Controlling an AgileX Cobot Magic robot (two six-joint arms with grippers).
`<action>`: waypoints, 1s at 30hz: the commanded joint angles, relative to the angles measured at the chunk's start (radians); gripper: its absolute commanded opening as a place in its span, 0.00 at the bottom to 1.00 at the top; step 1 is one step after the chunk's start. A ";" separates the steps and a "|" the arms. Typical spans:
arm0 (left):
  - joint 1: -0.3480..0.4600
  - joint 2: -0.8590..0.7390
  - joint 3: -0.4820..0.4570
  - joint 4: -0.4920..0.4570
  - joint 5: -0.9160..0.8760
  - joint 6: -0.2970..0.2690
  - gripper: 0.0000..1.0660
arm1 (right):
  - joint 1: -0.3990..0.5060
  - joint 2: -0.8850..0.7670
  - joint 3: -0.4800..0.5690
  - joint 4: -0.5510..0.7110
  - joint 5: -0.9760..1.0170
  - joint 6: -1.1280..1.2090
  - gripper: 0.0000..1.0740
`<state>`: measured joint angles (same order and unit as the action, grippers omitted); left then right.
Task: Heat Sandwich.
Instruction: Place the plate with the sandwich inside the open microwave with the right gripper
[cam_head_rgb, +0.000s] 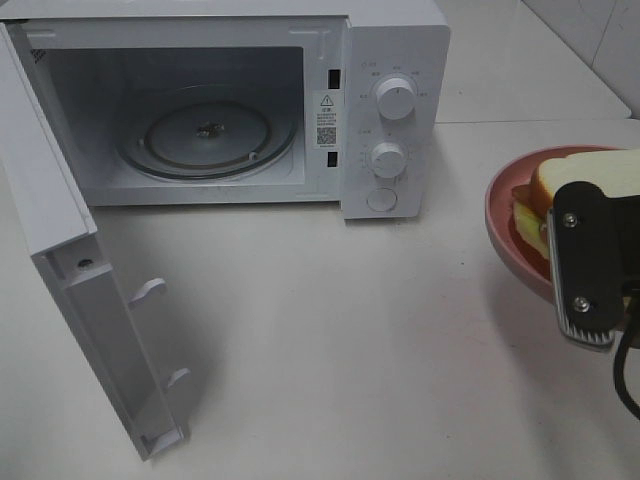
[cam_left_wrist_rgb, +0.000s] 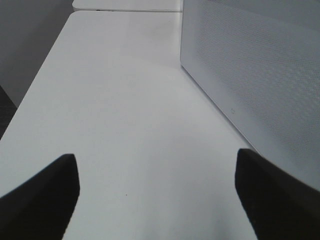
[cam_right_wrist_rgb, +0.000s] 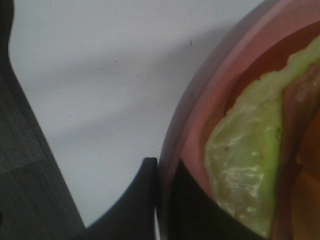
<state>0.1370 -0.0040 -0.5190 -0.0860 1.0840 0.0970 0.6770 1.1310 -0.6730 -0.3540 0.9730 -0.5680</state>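
Right fingers (cam_right_wrist_rgb: 131, 207) clamp pink plate (cam_head_rgb: 497, 225) bearing sandwich (cam_head_rgb: 590, 172), microwave door (cam_head_rgb: 60, 250) open

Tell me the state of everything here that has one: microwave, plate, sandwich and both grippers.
microwave door: swung wide open.
sandwich: whole, lying on the pink plate.
pink plate: rim pinched by the right gripper.
right gripper: shut on the plate's rim.
left gripper: open, holding nothing.

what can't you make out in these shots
Exterior high: the sandwich and pink plate are cut off by the right edge and partly covered by the right gripper.
Exterior high: the microwave dial labels are too small to read.
Right wrist: the sandwich filling is blurred, too close.
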 joint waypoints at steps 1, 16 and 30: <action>-0.005 -0.018 0.003 0.002 -0.016 -0.008 0.76 | 0.004 -0.007 0.000 -0.032 -0.010 -0.099 0.00; -0.005 -0.018 0.003 0.002 -0.016 -0.008 0.76 | 0.133 -0.007 0.000 -0.028 -0.068 -0.293 0.00; -0.005 -0.018 0.003 0.002 -0.016 -0.008 0.76 | 0.152 0.076 0.000 0.017 -0.195 -0.523 0.00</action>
<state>0.1370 -0.0040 -0.5190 -0.0860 1.0840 0.0970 0.8270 1.1980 -0.6730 -0.3230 0.8280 -1.0680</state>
